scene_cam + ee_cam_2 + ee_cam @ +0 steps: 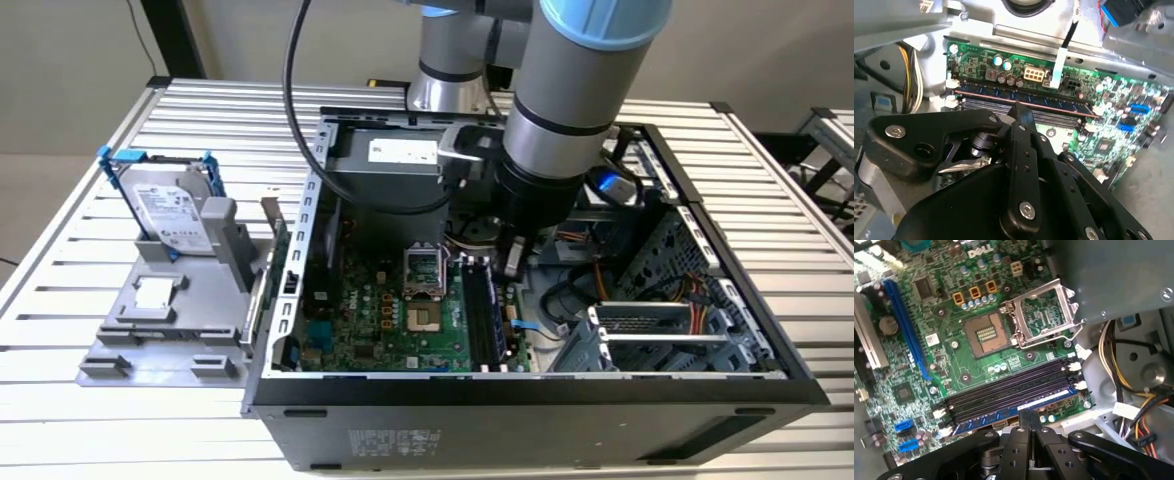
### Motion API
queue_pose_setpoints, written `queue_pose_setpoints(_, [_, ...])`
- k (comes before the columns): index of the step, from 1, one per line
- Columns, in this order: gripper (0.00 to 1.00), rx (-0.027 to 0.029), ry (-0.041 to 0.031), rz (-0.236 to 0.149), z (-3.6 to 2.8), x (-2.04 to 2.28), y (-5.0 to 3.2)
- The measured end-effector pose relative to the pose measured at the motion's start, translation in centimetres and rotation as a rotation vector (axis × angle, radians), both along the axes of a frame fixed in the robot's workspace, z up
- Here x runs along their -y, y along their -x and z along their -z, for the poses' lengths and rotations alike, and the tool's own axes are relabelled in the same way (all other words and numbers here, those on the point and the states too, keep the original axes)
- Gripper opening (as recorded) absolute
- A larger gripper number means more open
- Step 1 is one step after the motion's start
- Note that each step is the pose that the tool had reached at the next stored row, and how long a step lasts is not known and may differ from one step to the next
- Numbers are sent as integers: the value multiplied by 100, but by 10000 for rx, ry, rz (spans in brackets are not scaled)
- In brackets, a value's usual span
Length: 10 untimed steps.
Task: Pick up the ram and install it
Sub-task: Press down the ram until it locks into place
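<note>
1 arm reaches down into the open computer case [534, 385], its gripper [511, 262] poised over the motherboard [387, 330] at the bank of black slots [1004, 395]. The ram [1019, 409] stands on edge in the outermost slot, at 6 o'clock from the open CPU socket [985, 335] in the first wrist view; in the second wrist view the same stick [1024, 102] runs level across the board. Fingers [1026, 422] are drawn together to a narrow tip just above the stick's top edge, gripping nothing. On the exterior view's left, a hard drive [171, 208] stands in a blue bracket [123, 160] at 9 o'clock from the case.
</note>
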<state>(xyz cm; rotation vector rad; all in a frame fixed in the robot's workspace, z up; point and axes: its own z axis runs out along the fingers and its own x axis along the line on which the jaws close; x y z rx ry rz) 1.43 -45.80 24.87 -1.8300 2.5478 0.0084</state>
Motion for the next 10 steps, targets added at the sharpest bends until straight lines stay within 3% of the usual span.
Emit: queue_pose_setpoints(10, [0, 18, 0, -1826, 32, 0, 0])
